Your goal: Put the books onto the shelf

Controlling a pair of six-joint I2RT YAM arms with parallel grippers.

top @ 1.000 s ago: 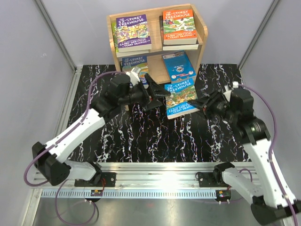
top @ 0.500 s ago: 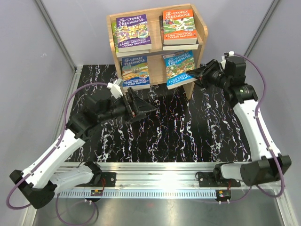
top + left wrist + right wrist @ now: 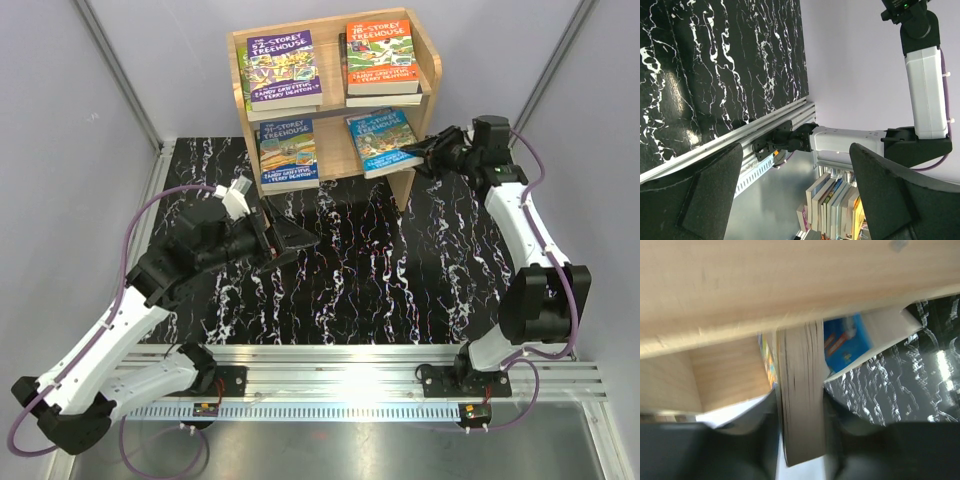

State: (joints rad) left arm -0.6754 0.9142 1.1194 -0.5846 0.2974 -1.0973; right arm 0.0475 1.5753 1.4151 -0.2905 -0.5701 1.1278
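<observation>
We look past our left gripper's (image 3: pixel 796 152) dark, wide-spread fingers (image 3: pixel 700 195) across the black white-veined marble tabletop (image 3: pixel 715 60) to its silver aluminium rail (image 3: pixel 715 147), where a white-and-black robot arm (image 3: pixel 926 90) is bolted; a row of upright paperbacks (image 3: pixel 832 205) stands nearby.

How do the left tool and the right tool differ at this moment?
The left tool stands wide open and empty; the right tool is opening to let go of a blue book. The left tool hovers over the table; the right tool is at the shelf. Both are black.
</observation>
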